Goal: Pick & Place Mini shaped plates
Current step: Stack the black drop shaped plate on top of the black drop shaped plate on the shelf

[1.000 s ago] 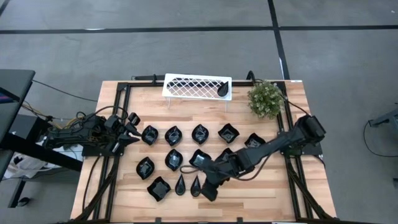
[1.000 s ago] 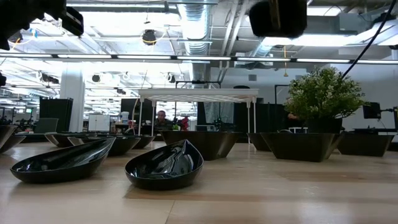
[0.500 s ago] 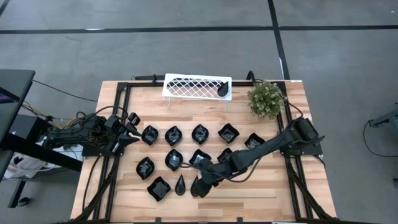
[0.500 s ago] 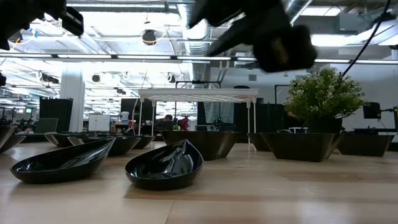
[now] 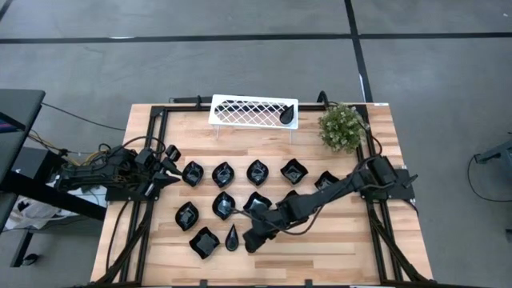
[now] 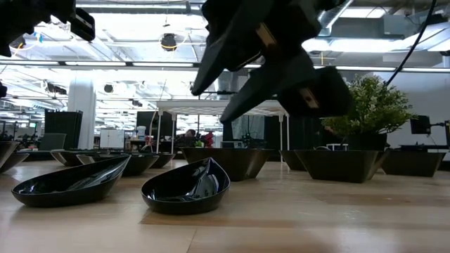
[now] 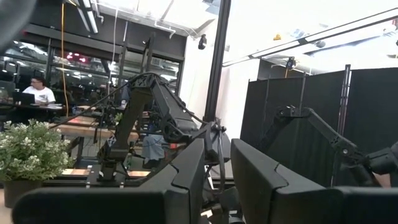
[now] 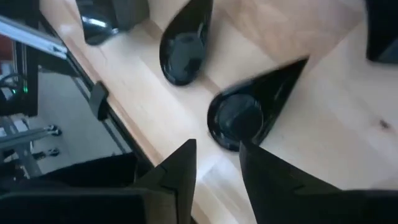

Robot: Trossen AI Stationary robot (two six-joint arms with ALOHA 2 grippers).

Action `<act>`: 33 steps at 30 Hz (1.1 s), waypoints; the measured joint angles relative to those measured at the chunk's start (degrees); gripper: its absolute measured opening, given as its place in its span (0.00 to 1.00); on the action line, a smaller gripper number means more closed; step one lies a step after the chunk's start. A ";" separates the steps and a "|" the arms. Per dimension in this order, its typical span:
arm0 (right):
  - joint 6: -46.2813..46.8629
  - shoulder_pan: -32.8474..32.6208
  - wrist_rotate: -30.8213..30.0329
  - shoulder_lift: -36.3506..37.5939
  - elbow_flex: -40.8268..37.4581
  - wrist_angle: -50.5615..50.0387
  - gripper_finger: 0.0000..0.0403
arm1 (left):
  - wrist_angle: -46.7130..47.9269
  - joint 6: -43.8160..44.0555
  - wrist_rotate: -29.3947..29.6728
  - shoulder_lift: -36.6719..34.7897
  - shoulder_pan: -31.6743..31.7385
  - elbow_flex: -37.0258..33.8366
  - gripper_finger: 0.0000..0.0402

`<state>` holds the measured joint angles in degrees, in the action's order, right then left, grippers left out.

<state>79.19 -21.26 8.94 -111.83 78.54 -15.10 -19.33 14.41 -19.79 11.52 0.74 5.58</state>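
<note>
Several glossy black mini shaped plates (image 5: 224, 174) lie in rows on the wooden table. Two teardrop plates lie near the front edge: one (image 5: 232, 237) to the left, and one (image 8: 249, 112) right ahead of my right gripper (image 8: 217, 152). That gripper is open and slants down just above this plate's rounded end, touching nothing; the high view hides the plate under it (image 5: 250, 240). In the low view the gripper (image 6: 209, 105) hangs above the plate (image 6: 186, 186). My left gripper (image 5: 173, 178) waits at the table's left edge, open and holding nothing.
A white lattice rack (image 5: 253, 110) stands at the far edge with one black plate (image 5: 286, 117) on its right end. A green plant (image 5: 342, 128) is at the far right. A black frame (image 5: 152, 160) borders the table. Bare wood lies at the near right.
My right gripper has come down and moved toward the table's left, rolling as it went, from beside the two teardrop plates to just above the right-hand one. The plates have not moved.
</note>
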 joint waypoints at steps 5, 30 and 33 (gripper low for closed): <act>0.40 0.07 -0.48 -0.02 0.00 -3.29 0.29 | 0.00 0.00 0.00 0.01 0.01 0.00 0.20; -2.63 -2.34 -9.36 -1.41 -0.02 -5.55 0.29 | 0.00 -0.65 0.02 0.01 -0.01 0.00 0.20; -2.85 -2.36 -8.83 -3.33 0.33 -2.92 0.29 | 0.00 -0.63 0.02 0.03 -0.01 0.00 0.20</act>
<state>76.34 -23.62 0.11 -115.16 78.87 -18.02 -19.33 13.78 -19.77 11.55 0.74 5.58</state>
